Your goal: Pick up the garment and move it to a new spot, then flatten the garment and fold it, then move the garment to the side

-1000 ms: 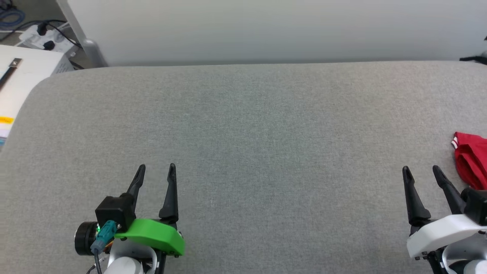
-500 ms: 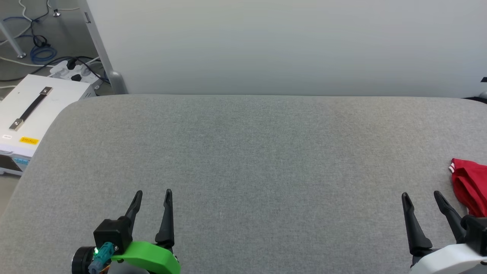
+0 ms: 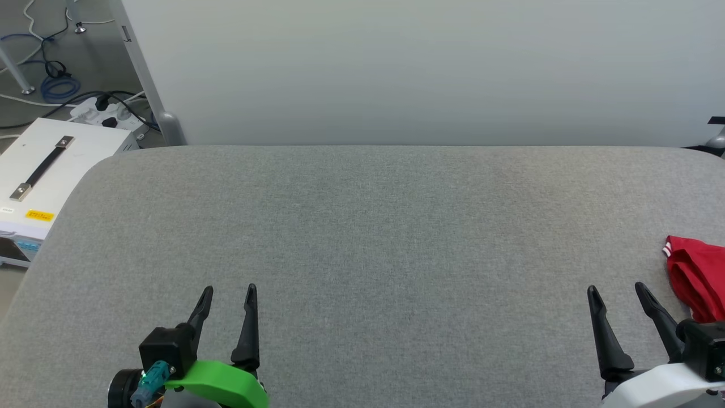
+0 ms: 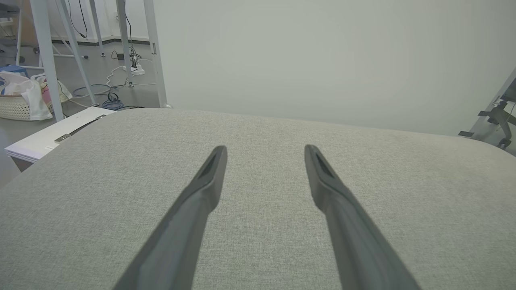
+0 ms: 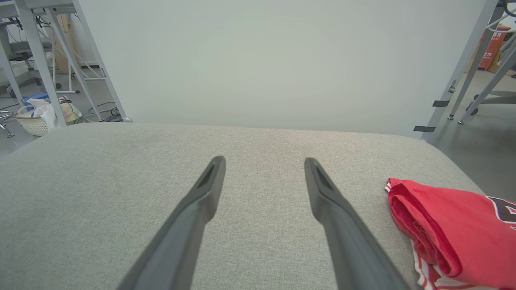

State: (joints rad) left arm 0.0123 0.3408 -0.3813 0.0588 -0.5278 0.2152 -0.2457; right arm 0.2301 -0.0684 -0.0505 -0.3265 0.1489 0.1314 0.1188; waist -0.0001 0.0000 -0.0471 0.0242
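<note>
Head view: left claw [image 3: 229, 288] and right claw [image 3: 616, 287] at the near edge of the grey worktop [image 3: 362, 226], both spread wide and empty. The garment [image 3: 695, 275] lies bunched at the worktop's right end, just beside the right claw, and is cut off by the frame edge. Right wrist view: its black marking [image 5: 504, 209] is cropped and unreadable, and striped trim [image 5: 423, 270] peeks out beneath.

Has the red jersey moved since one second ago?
No. The red jersey stays near the grey table's right end; the whole view shifted, so the camera moved.
</note>
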